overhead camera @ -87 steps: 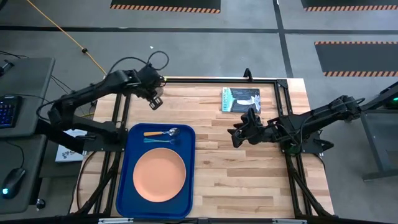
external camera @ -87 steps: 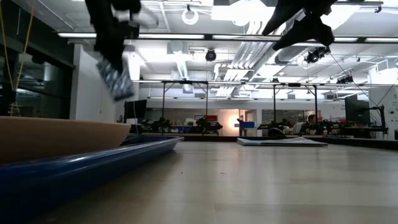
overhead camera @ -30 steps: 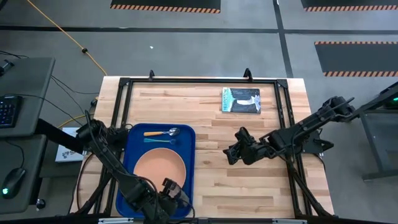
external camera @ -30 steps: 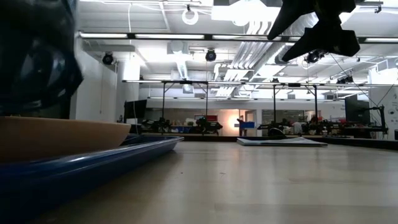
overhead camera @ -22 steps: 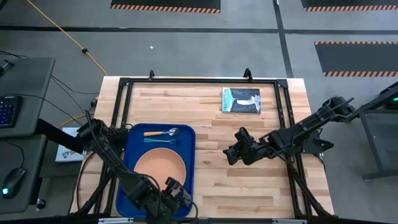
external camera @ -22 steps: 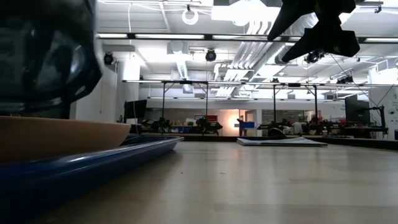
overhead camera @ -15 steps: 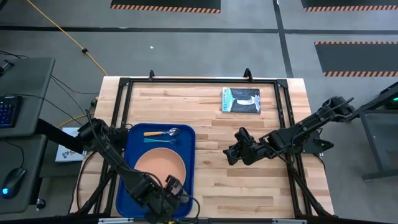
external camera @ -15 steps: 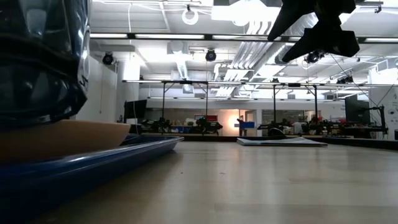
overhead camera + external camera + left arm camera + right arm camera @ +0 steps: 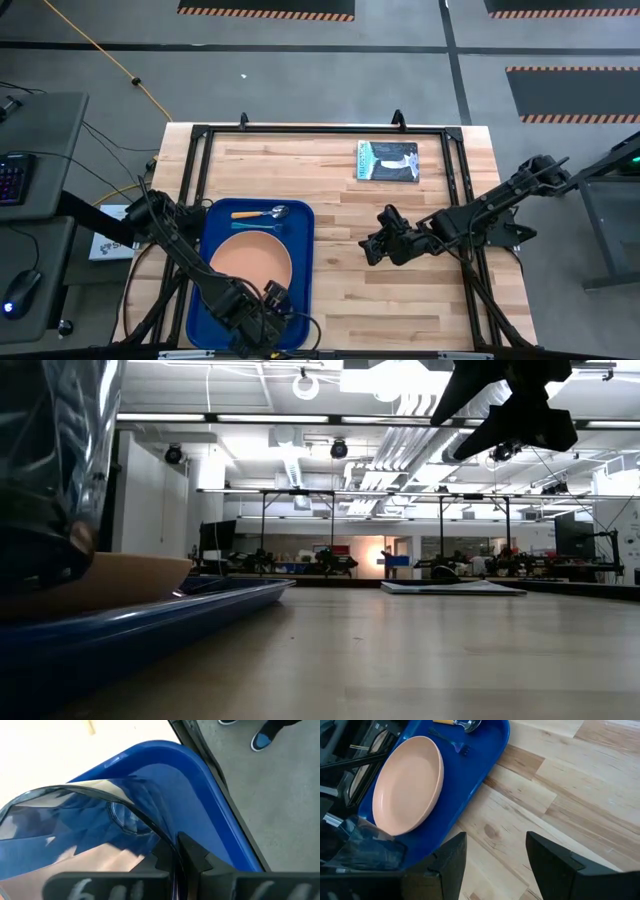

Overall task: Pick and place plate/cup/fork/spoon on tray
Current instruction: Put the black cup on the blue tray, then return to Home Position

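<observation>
The blue tray [image 9: 301,262] lies at the table's left. On it are the salmon plate [image 9: 250,258], the yellow-handled spoon [image 9: 262,213] and the teal fork [image 9: 257,226], the last two at its far end. My left gripper [image 9: 268,300] is over the tray's near end, shut on the dark see-through cup [image 9: 115,815]. The cup also shows in the low view [image 9: 50,480] and in the right wrist view [image 9: 367,847]. My right gripper [image 9: 372,245] hangs open and empty above the table's middle right. My left gripper pinches the cup's rim [image 9: 160,837], one finger [image 9: 192,855] outside the wall and the other inside. The cup leans tilted over the plate's near part. In the low view its lower end [image 9: 60,565] sits at the plate's rim.
A teal-covered book [image 9: 387,161] lies at the far right of the table. Black frame rails [image 9: 320,129] run along the table's far and side edges. Bare wood [image 9: 340,290] lies between the tray and my right arm. A person's shoe [image 9: 262,737] is on the floor beyond the tray.
My left gripper has come down with the cup at the tray's near end, and the cup has tipped and sunk toward the plate. The plate has slid a little toward the table's far edge.
</observation>
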`<act>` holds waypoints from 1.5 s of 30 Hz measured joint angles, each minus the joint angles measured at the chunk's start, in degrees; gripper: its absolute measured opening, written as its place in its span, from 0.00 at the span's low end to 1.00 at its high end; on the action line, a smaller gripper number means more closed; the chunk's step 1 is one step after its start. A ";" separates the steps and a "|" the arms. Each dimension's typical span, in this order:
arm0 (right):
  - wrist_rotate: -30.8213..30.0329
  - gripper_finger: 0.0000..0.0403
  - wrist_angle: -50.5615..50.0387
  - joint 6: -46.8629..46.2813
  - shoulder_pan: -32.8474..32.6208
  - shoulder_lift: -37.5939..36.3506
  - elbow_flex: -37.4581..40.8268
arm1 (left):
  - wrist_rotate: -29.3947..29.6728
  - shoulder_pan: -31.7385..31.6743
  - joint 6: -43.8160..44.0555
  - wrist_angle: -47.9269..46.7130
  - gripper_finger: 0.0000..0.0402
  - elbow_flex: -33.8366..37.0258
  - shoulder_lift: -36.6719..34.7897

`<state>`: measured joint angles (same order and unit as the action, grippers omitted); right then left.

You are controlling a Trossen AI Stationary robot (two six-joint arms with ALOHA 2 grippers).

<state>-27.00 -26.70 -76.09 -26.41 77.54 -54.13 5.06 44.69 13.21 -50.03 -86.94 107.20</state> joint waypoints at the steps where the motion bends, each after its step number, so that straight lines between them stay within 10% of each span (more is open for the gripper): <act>1: -0.02 0.49 0.02 0.06 0.07 0.00 0.00 | 0.02 0.00 0.00 0.19 0.00 0.00 0.01; 14: -1.11 0.49 -0.45 0.19 0.15 -0.02 0.00 | 0.75 0.44 -1.53 0.52 0.02 -0.31 4.39; 34: -2.86 0.49 -0.44 1.55 0.17 -0.02 0.00 | -0.50 0.22 1.70 -2.02 0.44 -6.82 4.77; 45: -2.87 0.49 -0.44 2.87 0.17 -0.02 0.00 | -5.95 -0.73 5.67 -22.19 0.48 -18.96 4.43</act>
<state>-29.87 -27.14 -73.23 -26.24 77.52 -54.13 -0.89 43.96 18.88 -72.22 -105.89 111.63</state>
